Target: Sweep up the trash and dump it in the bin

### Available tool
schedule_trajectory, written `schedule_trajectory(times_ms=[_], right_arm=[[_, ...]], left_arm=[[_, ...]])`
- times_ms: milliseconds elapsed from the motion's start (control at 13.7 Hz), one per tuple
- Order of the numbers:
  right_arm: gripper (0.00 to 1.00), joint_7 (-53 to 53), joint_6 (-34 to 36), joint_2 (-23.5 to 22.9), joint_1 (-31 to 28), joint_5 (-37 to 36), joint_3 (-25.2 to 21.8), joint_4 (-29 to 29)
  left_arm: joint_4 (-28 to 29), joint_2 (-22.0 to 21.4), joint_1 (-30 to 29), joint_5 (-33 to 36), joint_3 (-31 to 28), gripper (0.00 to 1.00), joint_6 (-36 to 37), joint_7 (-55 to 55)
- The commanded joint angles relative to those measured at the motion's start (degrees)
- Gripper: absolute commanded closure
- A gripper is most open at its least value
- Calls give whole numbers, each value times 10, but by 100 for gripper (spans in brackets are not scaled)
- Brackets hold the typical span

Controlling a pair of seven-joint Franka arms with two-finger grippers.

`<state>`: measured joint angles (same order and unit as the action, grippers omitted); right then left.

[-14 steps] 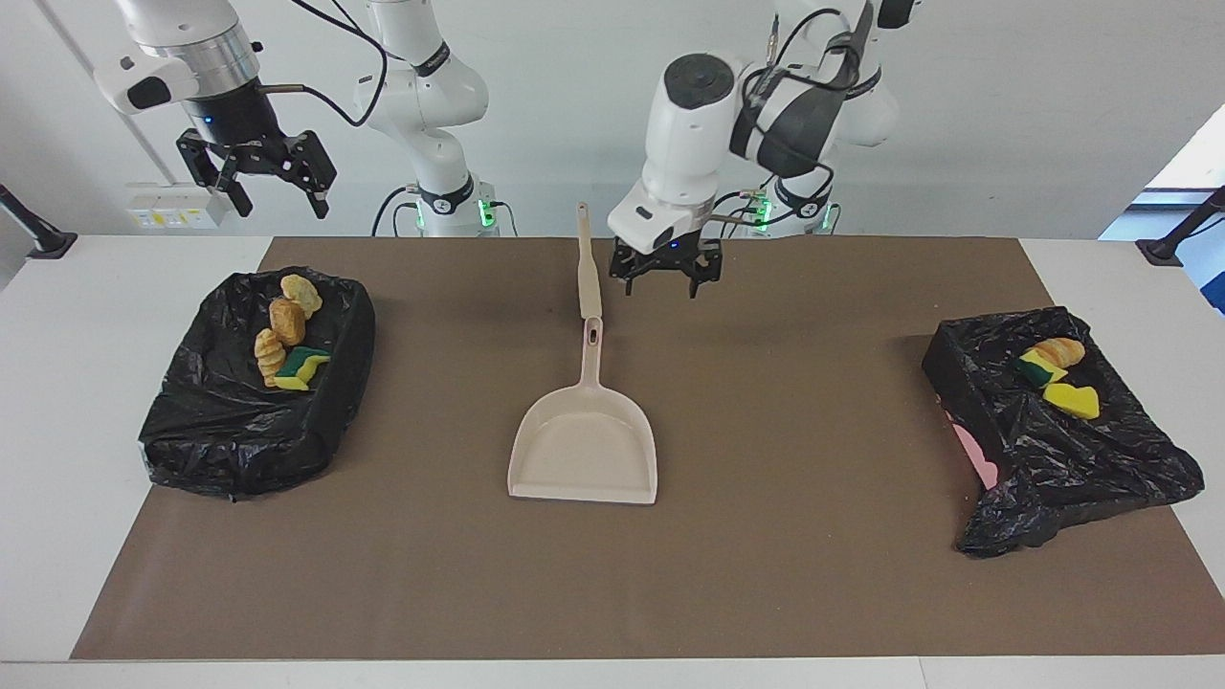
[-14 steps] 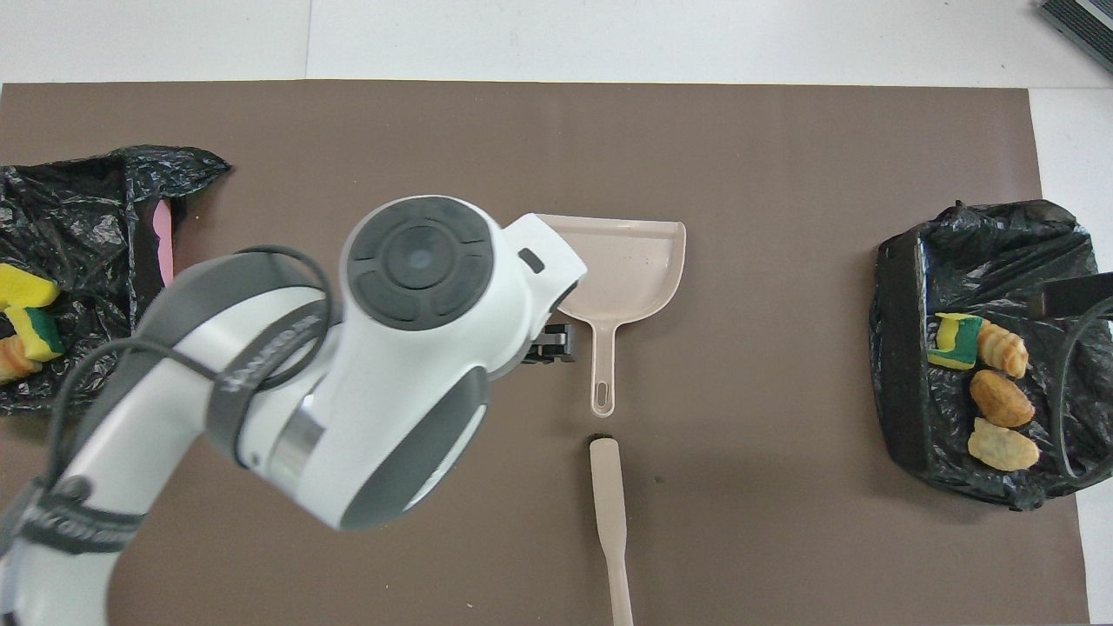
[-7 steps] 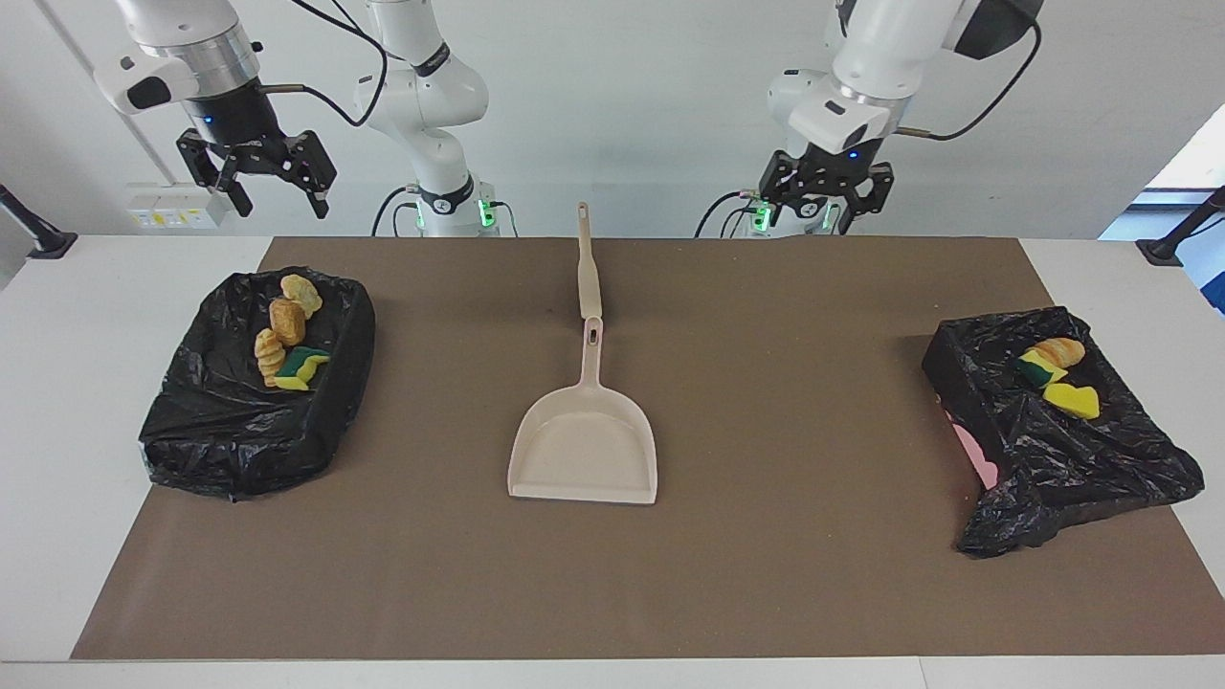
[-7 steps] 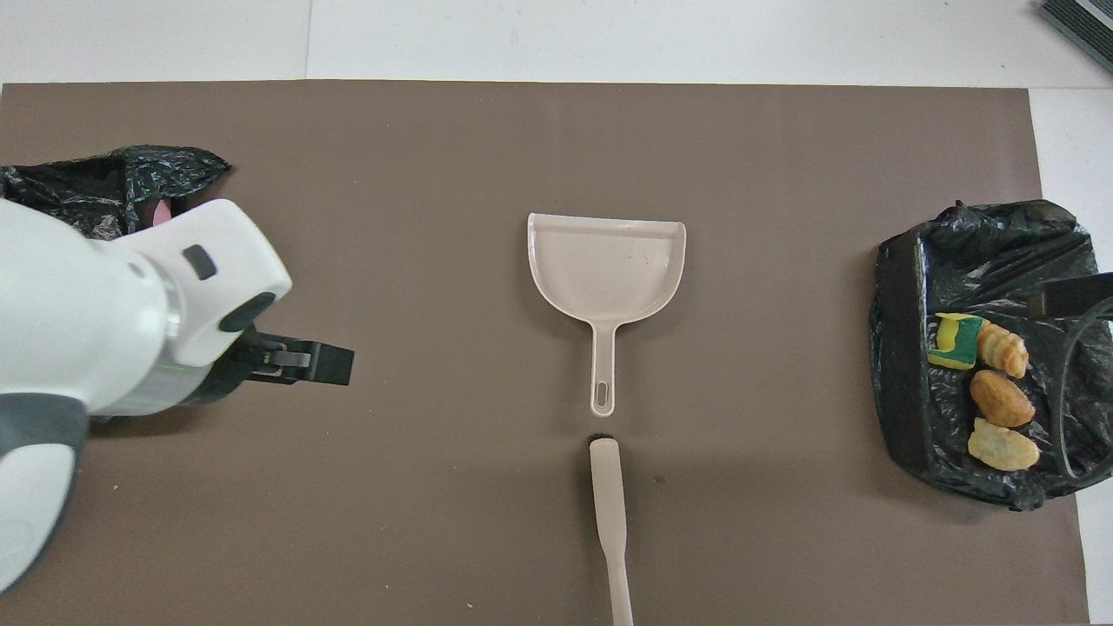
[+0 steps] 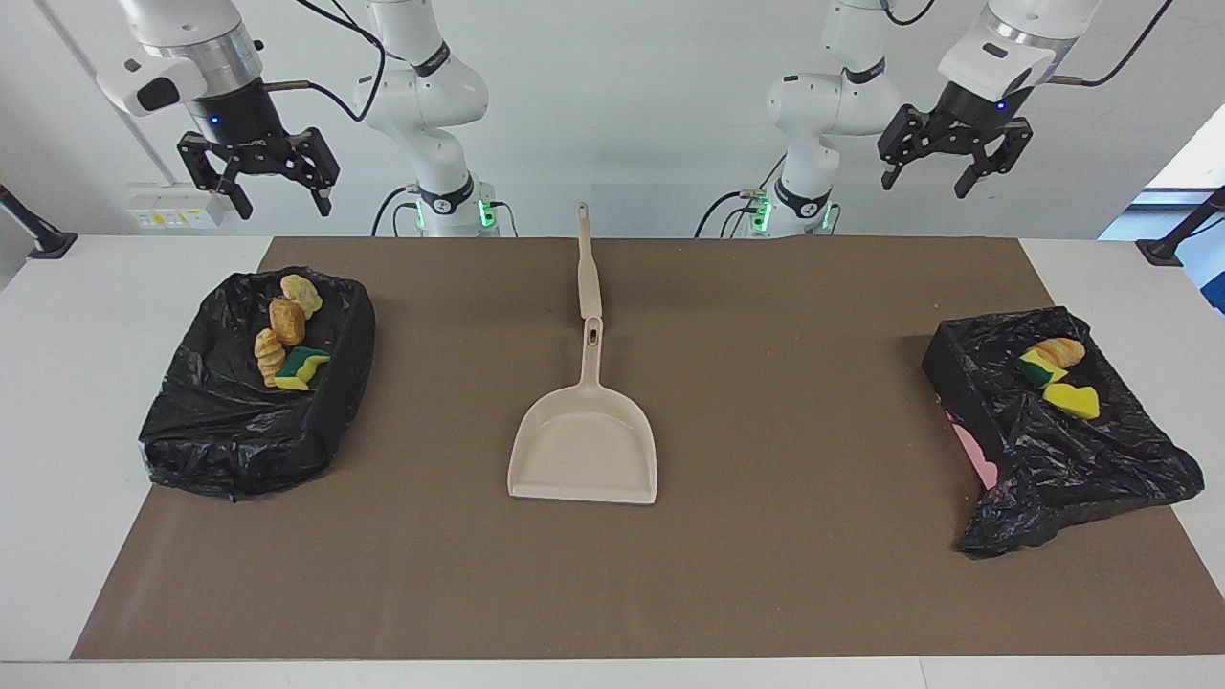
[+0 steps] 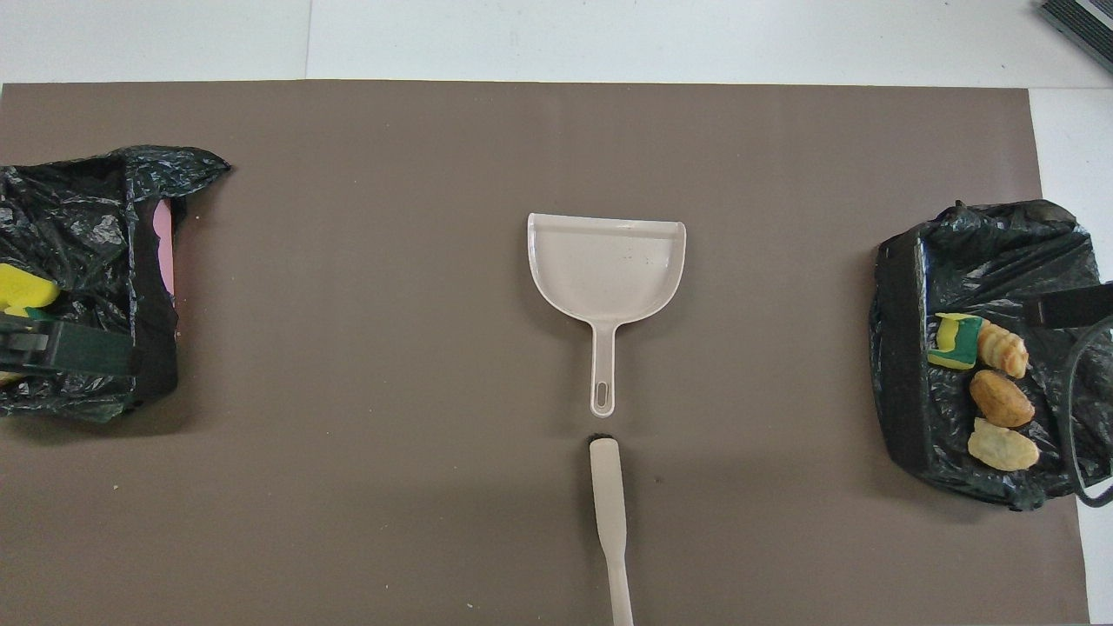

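trash (image 5: 287, 344) sitting in both bins (image 5: 254, 383); left pincer (image 5: 952, 158) and right pincer (image 5: 258, 177) hanging open, empty; risk: snagging liner, spilling scraps.

Seven trash scraps (image 5: 287, 349) — two bins (image 5: 191, 421), one dustpan (image 5: 584, 450), one brush (image 5: 587, 263).

Both arms raised, trash lying in two black-lined bins

The left gripper (image 5: 955, 165) hangs high with fingers spread, empty — and the right gripper (image 5: 258, 178) likewise, up over its own end of the table. On the brown mat (image 5: 766, 536) a beige dustpan (image 5: 584, 450) lies mid-table, its handle pointing toward the robots and almost meeting the brush (image 5: 587, 263). Four scraps (image 5: 287, 335) rest in the bin (image 5: 239, 431) at the right arm's end; three more pieces (image 5: 1057, 373) sit in the second bin (image 5: 1053, 459) at the left arm's end.
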<state>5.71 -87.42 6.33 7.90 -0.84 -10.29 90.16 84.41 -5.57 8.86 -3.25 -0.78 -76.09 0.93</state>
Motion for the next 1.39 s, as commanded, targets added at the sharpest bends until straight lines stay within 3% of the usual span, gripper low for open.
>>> schedule_trajectory(times_ms=[0, 1099, 1318], right_arm=[[0, 16, 8, 4, -7, -1, 4, 1], [0, 2, 8, 8, -8, -9, 4, 8], [0, 2, 8, 8, -8, -9, 4, 8]], left_arm=[[-106, 76, -35, 1, 7, 0, 63, -8], [-64, 39, -40, 5, 12, 0, 37, -46], [-30, 21, -38, 24, 15, 0, 4, -48]])
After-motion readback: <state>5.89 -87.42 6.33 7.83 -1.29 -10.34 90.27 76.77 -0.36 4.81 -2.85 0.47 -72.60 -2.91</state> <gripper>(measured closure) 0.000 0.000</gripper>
